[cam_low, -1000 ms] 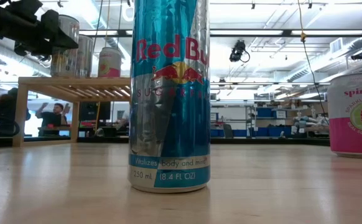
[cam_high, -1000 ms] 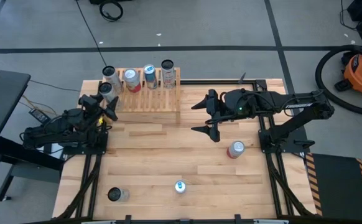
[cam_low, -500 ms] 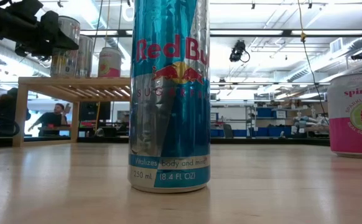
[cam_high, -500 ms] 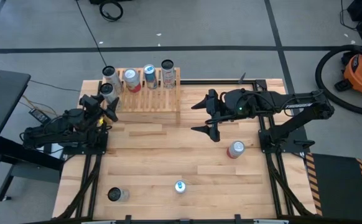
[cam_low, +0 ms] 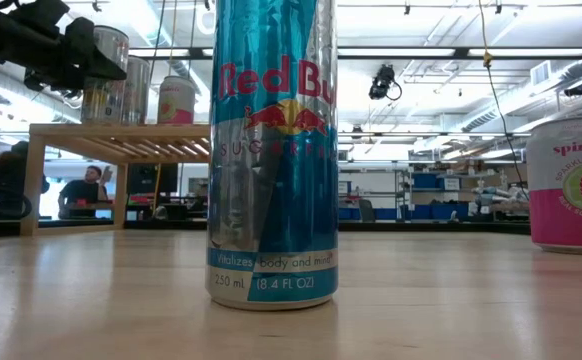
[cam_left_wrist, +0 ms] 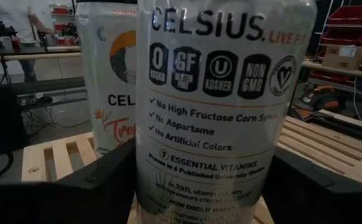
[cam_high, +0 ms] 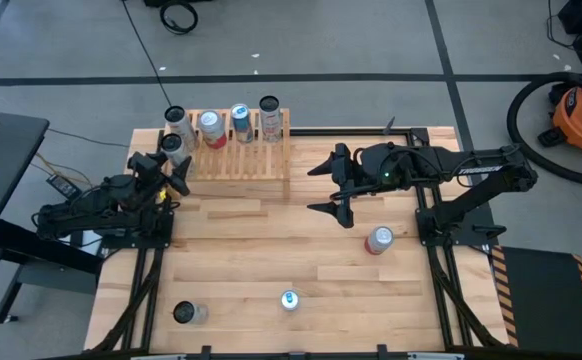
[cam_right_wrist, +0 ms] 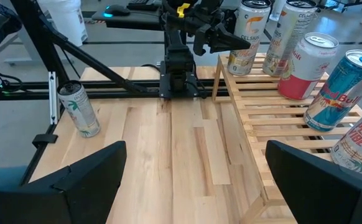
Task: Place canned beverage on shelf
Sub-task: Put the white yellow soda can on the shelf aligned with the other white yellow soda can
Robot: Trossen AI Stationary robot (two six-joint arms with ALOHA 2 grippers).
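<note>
1. Your left gripper [cam_high: 167, 166] is clamped on a white Celsius can [cam_left_wrist: 224, 106], one dark finger on each flank of it; the wrist view shows the can upright and filling the gap between them, so the grip looks square and low on the body.
2. That can stands on the left end of the shelf [cam_high: 256, 160], next to a second Celsius can [cam_left_wrist: 106, 81] already standing there. I judge you are holding it upright with its base already on the slats.
3. The slats run away from the front edge (thin gaps between them), so I think a tilted base could catch and tip the can into its neighbour.
4. Along the back of the shelf stand a red-and-white can [cam_high: 212, 127], a blue Red Bull can [cam_high: 240, 121] and another pale can [cam_high: 269, 115], leaving the front rows free.
5. Your right gripper [cam_high: 337, 188] waits with its fingers spread wide and nothing between them, above the tabletop [cam_high: 241, 250] just right of the shelf.
6. Waiting on the table: a pink Spindrift can [cam_high: 378, 240], a Red Bull can [cam_high: 289, 300] and a pale can [cam_high: 188, 313] near the front.
</note>
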